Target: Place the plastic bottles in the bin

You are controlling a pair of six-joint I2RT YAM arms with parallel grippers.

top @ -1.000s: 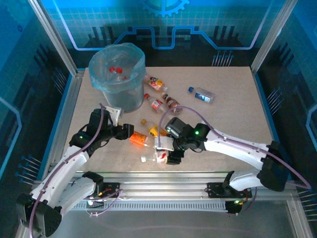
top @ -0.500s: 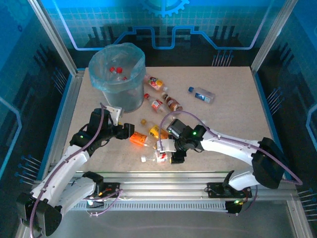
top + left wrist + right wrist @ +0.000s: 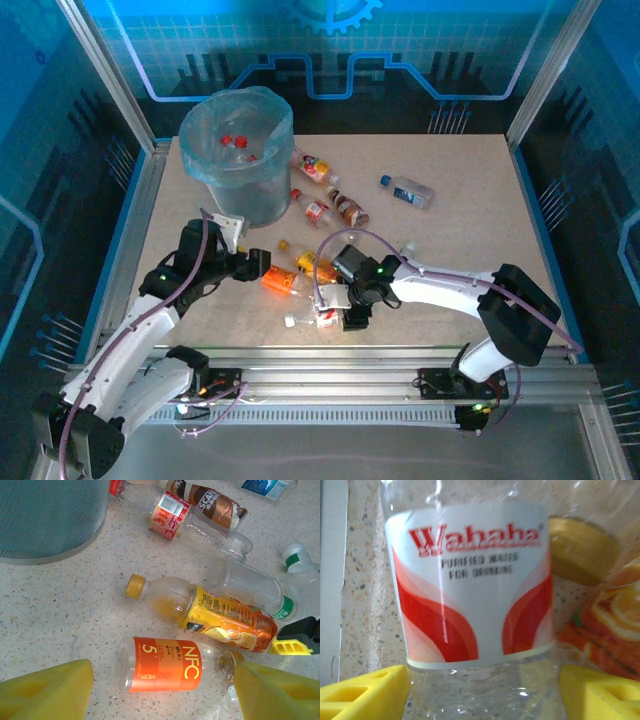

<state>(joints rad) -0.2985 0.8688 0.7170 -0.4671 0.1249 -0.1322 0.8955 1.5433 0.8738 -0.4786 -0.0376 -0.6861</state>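
An orange-labelled NFC bottle (image 3: pixel 165 665) (image 3: pixel 279 281) lies on the table. My left gripper (image 3: pixel 164 690) (image 3: pixel 262 268) hangs open over it, one yellow pad off each end. A Wahaha bottle (image 3: pixel 470 590) (image 3: pixel 325 318) with a red and white label lies near the front edge. My right gripper (image 3: pixel 484 690) (image 3: pixel 340 308) has a pad against each side of it. A yellow-capped orange juice bottle (image 3: pixel 220 617) (image 3: pixel 315 265) lies between the two. The grey bin (image 3: pixel 250 205) (image 3: pixel 50 515) with its blue bag stands at the back left, with red-capped bottles (image 3: pixel 233 141) inside.
More bottles lie right of the bin: a red-labelled one (image 3: pixel 317 208), a brown one (image 3: pixel 349 208), one against the bin (image 3: pixel 312 167) and a blue-labelled one (image 3: pixel 408 191). A clear, green-banded bottle (image 3: pixel 255 587) lies near the right arm. Metal rails edge the table.
My right arm has swung left and its gripper has settled closer over the Wahaha bottle, jaws narrowing. The left arm and the NFC bottle have not moved.
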